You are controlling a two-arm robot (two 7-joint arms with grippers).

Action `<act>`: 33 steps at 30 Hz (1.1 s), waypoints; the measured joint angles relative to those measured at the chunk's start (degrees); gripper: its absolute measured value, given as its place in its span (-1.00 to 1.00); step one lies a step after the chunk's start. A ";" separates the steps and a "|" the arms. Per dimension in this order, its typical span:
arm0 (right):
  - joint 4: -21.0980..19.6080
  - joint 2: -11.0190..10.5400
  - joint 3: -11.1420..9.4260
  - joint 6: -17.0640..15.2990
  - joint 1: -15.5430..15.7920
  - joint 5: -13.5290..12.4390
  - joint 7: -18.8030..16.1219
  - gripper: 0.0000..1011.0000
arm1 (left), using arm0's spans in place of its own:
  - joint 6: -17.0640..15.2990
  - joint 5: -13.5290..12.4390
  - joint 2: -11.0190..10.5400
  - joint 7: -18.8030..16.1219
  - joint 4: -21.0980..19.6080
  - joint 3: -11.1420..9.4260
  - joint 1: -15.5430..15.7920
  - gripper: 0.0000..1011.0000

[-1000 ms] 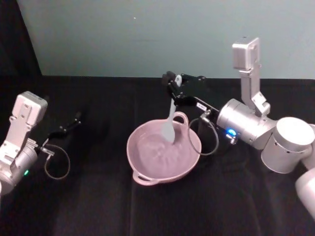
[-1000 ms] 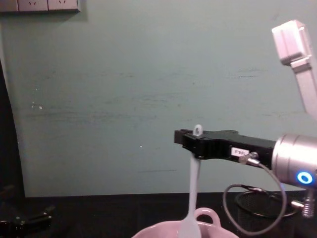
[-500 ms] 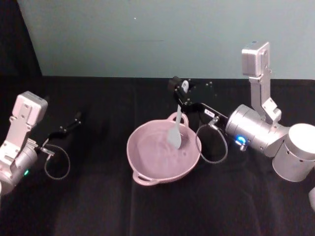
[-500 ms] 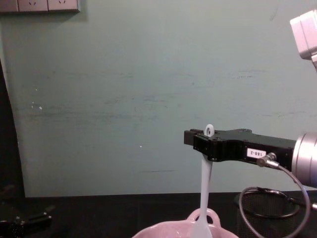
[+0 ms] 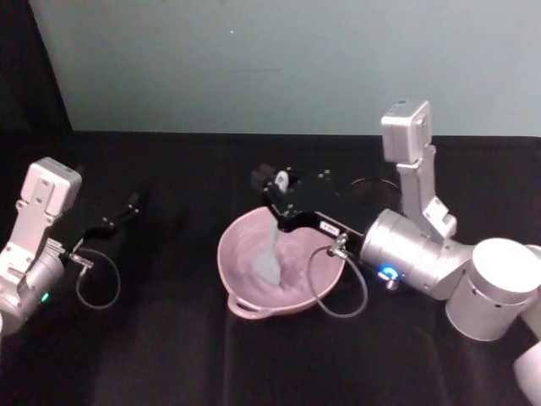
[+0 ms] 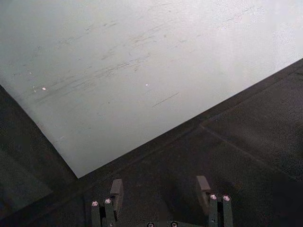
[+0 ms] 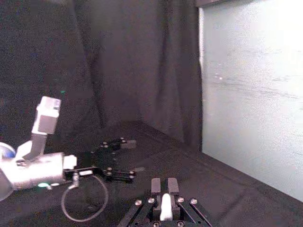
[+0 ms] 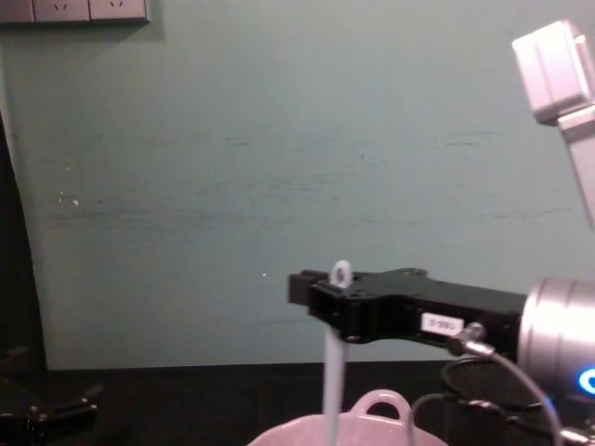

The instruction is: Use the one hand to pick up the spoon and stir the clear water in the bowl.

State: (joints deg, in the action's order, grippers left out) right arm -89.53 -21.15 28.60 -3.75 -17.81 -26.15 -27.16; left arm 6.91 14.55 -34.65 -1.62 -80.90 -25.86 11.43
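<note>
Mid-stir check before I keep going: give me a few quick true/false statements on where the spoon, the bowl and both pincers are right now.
1. The right pincer is closed on the spoon just below its ring end. True.
2. The spoon's blade is down inside the bowl. True.
3. The left pincer holds the bowl's loop handle. False: it sits off to the left, well apart from the bowl, open and holding nothing.
4. The spoon lies flat across the bowl's rim. False: it hangs nearly upright, ring end on top.
</note>
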 joint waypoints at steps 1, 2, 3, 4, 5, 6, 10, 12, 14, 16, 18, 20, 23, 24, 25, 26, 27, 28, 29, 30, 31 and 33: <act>0.01 0.18 0.22 0.01 -0.07 0.00 -0.07 -0.79 | 0.00 0.00 0.00 0.00 0.00 0.00 0.00 1.00; 0.16 0.58 0.63 0.03 -0.33 0.01 -0.27 -0.79 | 0.00 0.00 0.00 0.00 0.00 0.00 0.00 1.00; 0.32 0.79 0.82 0.05 -0.49 0.03 -0.30 -0.79 | 0.00 0.00 0.00 0.00 0.00 0.00 0.00 1.00; 0.52 1.02 1.02 0.10 -0.69 0.04 -0.33 -0.79 | 0.00 0.00 0.00 0.00 0.00 0.00 0.00 1.00; 1.01 1.49 1.34 0.25 -1.09 0.10 -0.39 -0.79 | 0.00 0.00 0.00 0.00 0.00 0.00 0.00 1.00; 1.32 1.74 1.52 0.35 -1.32 0.13 -0.42 -0.79 | 0.00 0.00 0.00 0.00 0.00 0.00 0.00 1.00; 3.53 3.11 2.02 0.97 -2.73 0.17 -0.70 -0.79 | 0.00 0.00 0.00 0.00 0.00 0.00 0.00 1.00; 5.13 3.87 2.06 1.41 -3.65 0.14 -0.71 -0.79 | 0.00 0.00 0.00 0.00 0.00 0.00 0.00 1.00; 6.20 4.26 2.03 1.65 -4.23 0.11 -0.71 -0.79 | 0.00 0.00 0.00 0.00 0.00 0.00 0.00 1.00; 7.53 4.64 1.83 1.96 -5.02 0.12 -0.69 -0.79 | 0.00 0.00 0.00 0.00 0.00 0.00 0.00 1.00; 8.37 4.73 1.57 2.17 -5.47 0.21 -0.66 -0.79 | 0.00 0.00 0.00 0.00 0.00 0.00 0.00 1.00; 9.18 4.70 1.07 2.33 -5.86 0.30 -0.37 -0.79 | 0.00 0.00 0.00 0.00 0.00 0.00 0.00 1.00; 9.59 4.33 0.32 2.51 -6.02 0.34 0.04 -0.79 | 0.00 0.00 0.00 0.00 0.00 0.00 0.00 1.00; 9.60 4.16 0.07 2.56 -6.02 0.34 0.12 -0.79 | 0.00 0.00 0.00 0.00 0.00 0.00 0.00 1.00; 9.54 3.75 -0.48 2.61 -5.88 0.32 0.39 -0.79 | 0.00 0.00 0.00 0.00 0.00 0.00 0.00 1.00; 9.47 3.52 -0.76 2.61 -5.78 0.31 0.51 -0.79 | 0.00 0.00 0.01 0.00 0.00 0.00 0.00 1.00; 9.34 3.31 -1.02 2.61 -5.65 0.30 0.61 -0.79 | 0.00 0.00 0.00 0.00 0.00 0.00 0.00 1.00; 9.07 2.90 -1.44 2.61 -5.40 0.29 0.80 -0.79 | 0.00 0.00 0.00 0.00 0.00 0.00 0.00 1.00; 8.89 2.68 -1.64 2.60 -5.25 0.29 0.89 -0.79 | 0.00 0.00 0.00 0.00 0.00 0.00 0.00 1.00; 8.66 2.45 -1.84 2.57 -5.08 0.28 0.94 -0.79 | 0.00 0.00 0.00 0.00 0.00 0.00 0.00 1.00; 8.39 2.20 -2.05 2.52 -4.87 0.28 0.98 -0.79 | 0.00 0.00 0.00 0.00 0.00 0.00 0.00 1.00; 7.57 1.53 -2.54 2.28 -4.22 0.25 1.08 -0.79 | 0.00 0.00 0.00 0.00 0.00 0.00 0.00 1.00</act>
State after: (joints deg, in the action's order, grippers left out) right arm -81.96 -19.62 26.06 -1.47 -22.03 -25.89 -26.08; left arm 6.91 14.55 -34.65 -1.62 -80.90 -25.86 11.43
